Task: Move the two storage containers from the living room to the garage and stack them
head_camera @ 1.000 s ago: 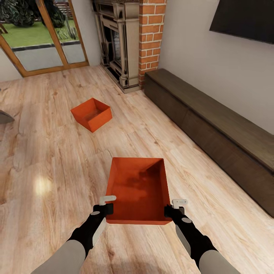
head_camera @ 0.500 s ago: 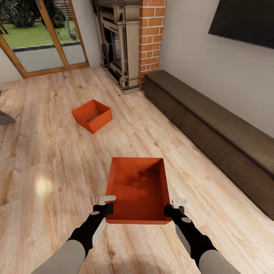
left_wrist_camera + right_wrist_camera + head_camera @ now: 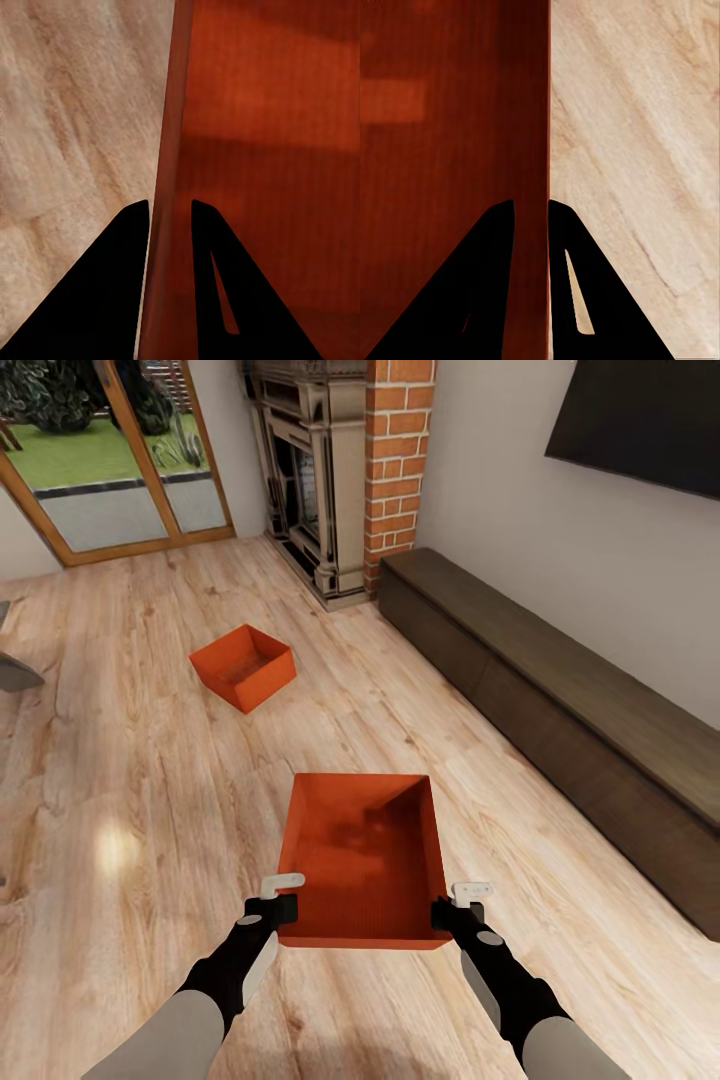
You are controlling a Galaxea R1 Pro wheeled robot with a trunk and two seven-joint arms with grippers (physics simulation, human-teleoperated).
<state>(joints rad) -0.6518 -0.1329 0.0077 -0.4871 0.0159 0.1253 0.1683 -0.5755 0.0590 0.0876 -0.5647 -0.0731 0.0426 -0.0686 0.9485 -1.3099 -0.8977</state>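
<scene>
Whole view drifted slightly back; far bin sits marginally farther off, held bin unchanged between grippers.

Fireplace (image 3: 340,470): brick and stone, landmark. Dark bench (image 3: 560,700) runs from its right side. Wood plank floor (image 3: 120,780) glossy.

Far bin (image 3: 243,666): on planks, in front of fireplace, well apart from robot.

Held bin (image 3: 362,857): orange-red plastic, tapered, open-topped, nearer robot.

Left gripper (image 3: 169,214), right gripper (image 3: 531,212): each pinching side wall.

Risk: thin smooth walls, small pinch area; jolt in driving could slip bin.

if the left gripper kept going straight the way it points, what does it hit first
The left gripper is already clamped on the side wall of the held storage container, so pushing on just slides its fingers along that wall. Past the bin, its line probably meets the wood floor; depth is unclear.
</scene>
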